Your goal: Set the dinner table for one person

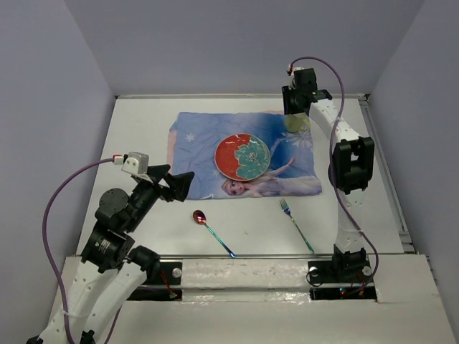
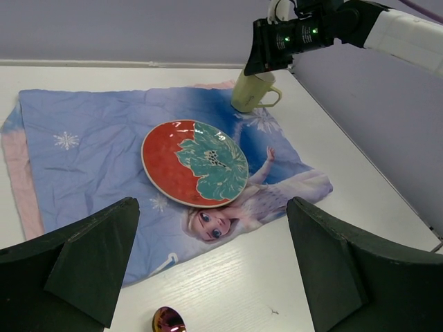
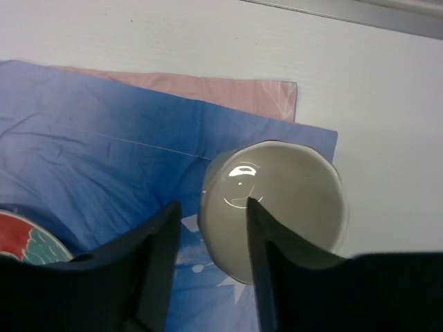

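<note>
We see the large, flat, matte white tabletop (image 1: 143,129) spread from the arm bases at the near edge out to the grey walls, and it carries every piece of the setting. In the middle of it lies a thin blue printed cloth placemat (image 1: 197,143), creased and soft, with a pink border. Its job, we judge, is to mark out the one diner's place.

A round, shallow, glossy plate (image 1: 242,156), glazed red with a teal flower, sits in the centre of the cloth where the food would go. A pale yellow-green glazed ceramic mug (image 1: 295,123) stands upright on the placemat's far right corner, the usual spot for a drink, with its handle pointing away from the plate.

The right pincer (image 3: 211,214) hangs over the mug, astride its smooth rim, with one finger outside the wall and one inside. The jaws are parted a little, and we see a sliver of cloth between the outer finger and the wall, so we judge that it holds nothing.

The left pincer (image 2: 213,221) hovers above the near left of the tabletop, spread wide and empty.

A slim iridescent metal spoon (image 1: 211,231) and a matching fork (image 1: 296,226) lie on the bare surface just short of the cloth, not yet beside the plate.
</note>
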Controlling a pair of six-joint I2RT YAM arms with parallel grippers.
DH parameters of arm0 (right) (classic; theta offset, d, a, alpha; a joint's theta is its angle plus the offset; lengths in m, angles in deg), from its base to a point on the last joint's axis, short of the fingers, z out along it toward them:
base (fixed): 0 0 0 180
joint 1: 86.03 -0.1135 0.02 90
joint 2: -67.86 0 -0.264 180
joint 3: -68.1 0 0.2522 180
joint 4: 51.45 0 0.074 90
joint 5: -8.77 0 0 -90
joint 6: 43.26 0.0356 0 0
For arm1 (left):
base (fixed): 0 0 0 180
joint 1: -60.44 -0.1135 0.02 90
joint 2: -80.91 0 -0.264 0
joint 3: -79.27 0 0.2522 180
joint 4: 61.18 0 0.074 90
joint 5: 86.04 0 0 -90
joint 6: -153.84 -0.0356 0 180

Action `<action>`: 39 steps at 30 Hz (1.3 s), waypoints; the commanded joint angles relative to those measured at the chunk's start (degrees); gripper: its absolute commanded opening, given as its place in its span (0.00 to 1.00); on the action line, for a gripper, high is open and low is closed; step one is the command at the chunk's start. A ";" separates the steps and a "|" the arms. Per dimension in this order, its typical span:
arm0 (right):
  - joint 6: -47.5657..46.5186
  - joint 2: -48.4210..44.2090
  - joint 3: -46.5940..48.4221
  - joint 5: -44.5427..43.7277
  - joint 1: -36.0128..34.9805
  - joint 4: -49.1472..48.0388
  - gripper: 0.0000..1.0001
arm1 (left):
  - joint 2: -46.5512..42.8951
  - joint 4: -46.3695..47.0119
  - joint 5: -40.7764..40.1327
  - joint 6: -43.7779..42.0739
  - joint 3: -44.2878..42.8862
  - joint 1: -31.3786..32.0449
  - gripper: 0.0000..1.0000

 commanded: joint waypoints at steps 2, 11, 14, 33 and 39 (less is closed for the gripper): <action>-0.39 -1.26 3.44 -2.87 -1.85 -0.98 0.70 | 0.94 2.23 0.74 -0.74 -0.04 -1.01 0.99; 6.20 -24.78 -17.96 -4.10 -8.09 -4.66 0.88 | 1.04 1.88 -1.02 -0.56 -0.22 -2.06 0.99; 10.76 -35.24 -35.54 -1.83 -9.24 -8.00 0.88 | 0.95 1.79 -1.37 -0.47 -0.22 -2.33 0.99; 40.55 -65.25 -76.19 -2.70 -24.53 15.71 0.56 | -0.81 2.40 -1.19 -0.03 0.05 -5.14 0.99; 43.82 -56.73 -77.42 -4.53 -24.53 13.89 0.56 | -1.25 2.32 -1.11 -0.12 0.13 -5.49 0.99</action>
